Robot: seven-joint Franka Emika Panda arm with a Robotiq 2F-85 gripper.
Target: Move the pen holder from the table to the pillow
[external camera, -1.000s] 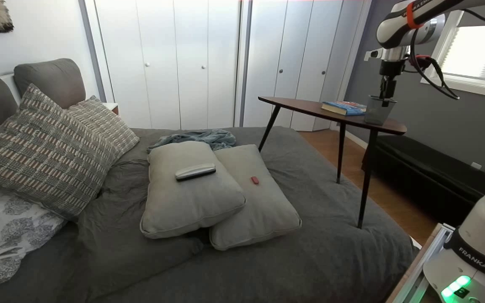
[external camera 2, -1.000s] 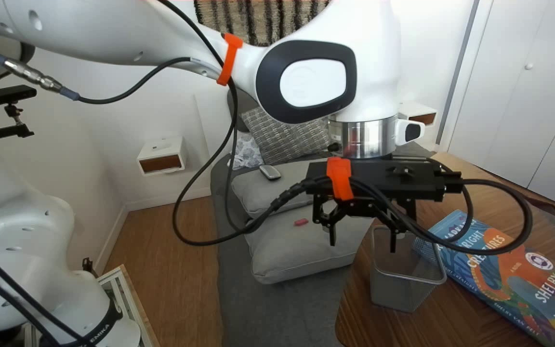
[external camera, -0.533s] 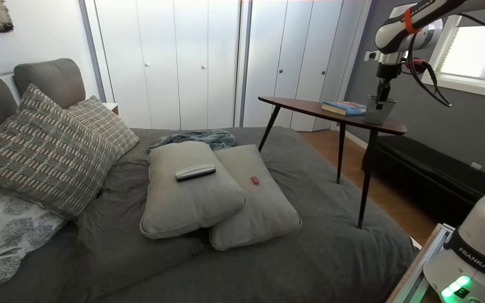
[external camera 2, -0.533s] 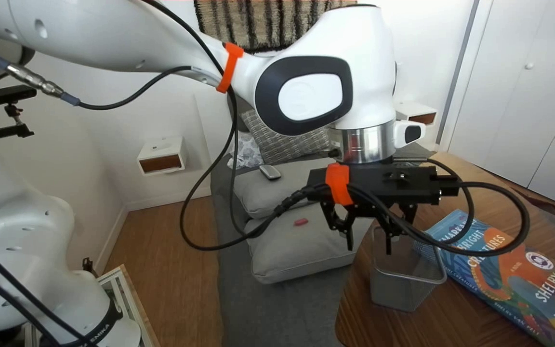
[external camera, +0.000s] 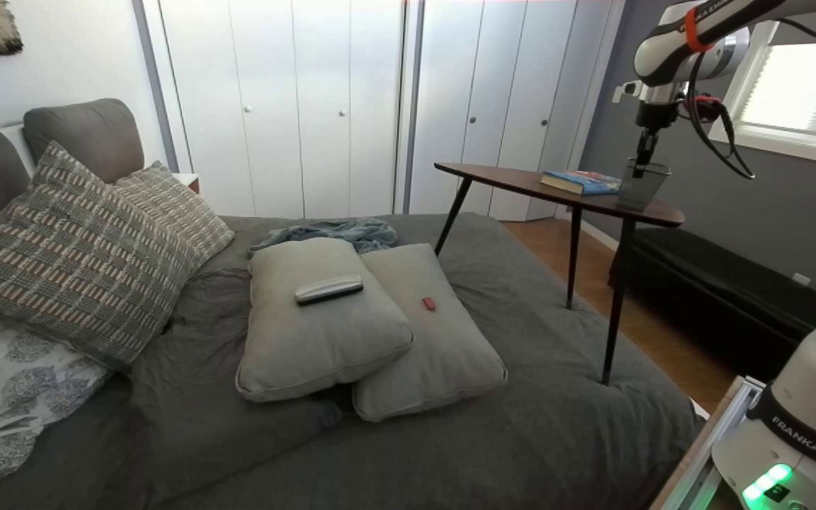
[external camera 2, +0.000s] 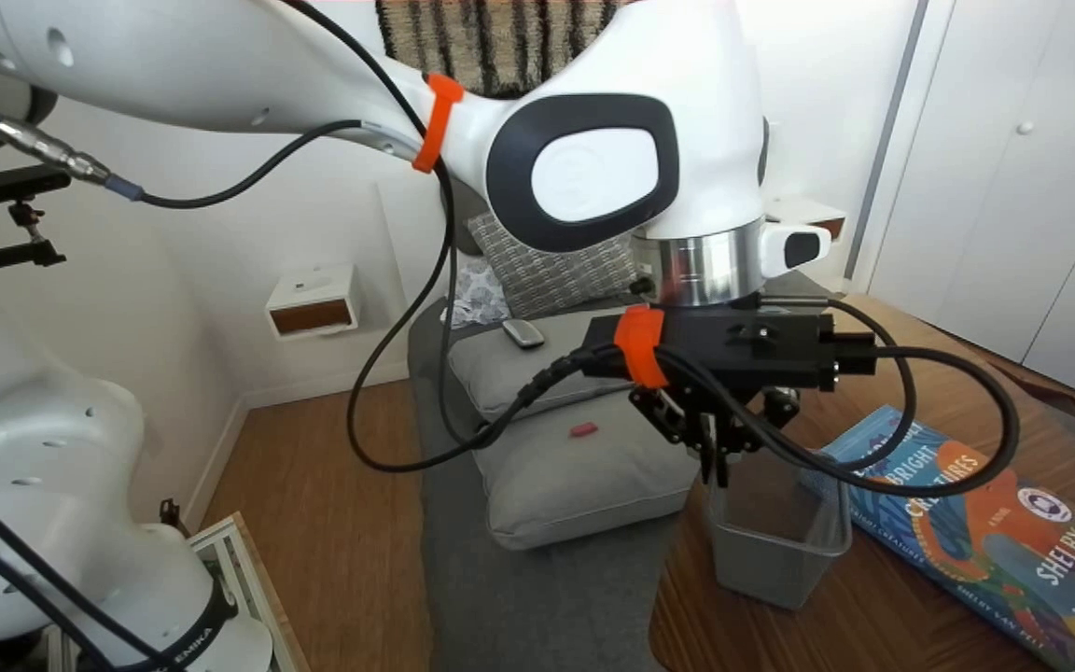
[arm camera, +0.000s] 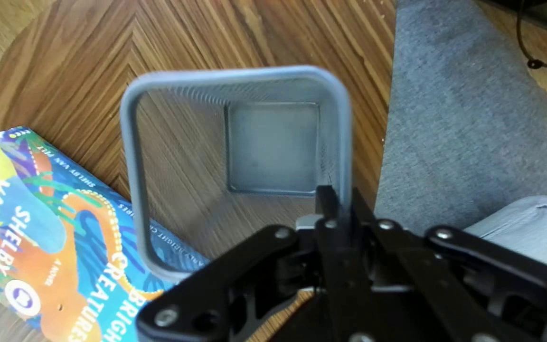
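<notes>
- One gripper (arm camera: 342, 202) with fingers drawn tight on the rim of the pen holder (external camera 2: 766, 565), one finger inside the wall, one outside.
- Gray mesh pen holder on the table (external camera: 500, 176), mouth upward, near the table's edge in the wrist view.
- Bright-covered book (external camera 2: 985, 541) on the same table, just beside the pen holder.
- Upper pillow (external camera: 323, 347) on the gray bed (external camera: 542, 439), partly over the lower pillow (external camera: 443, 354); both well apart from the pen holder.
- Silver-and-black object (external camera: 329, 289) on the upper pillow; small red object (external camera: 428, 304) on the lower pillow; both objects visible in both exterior views.
</notes>
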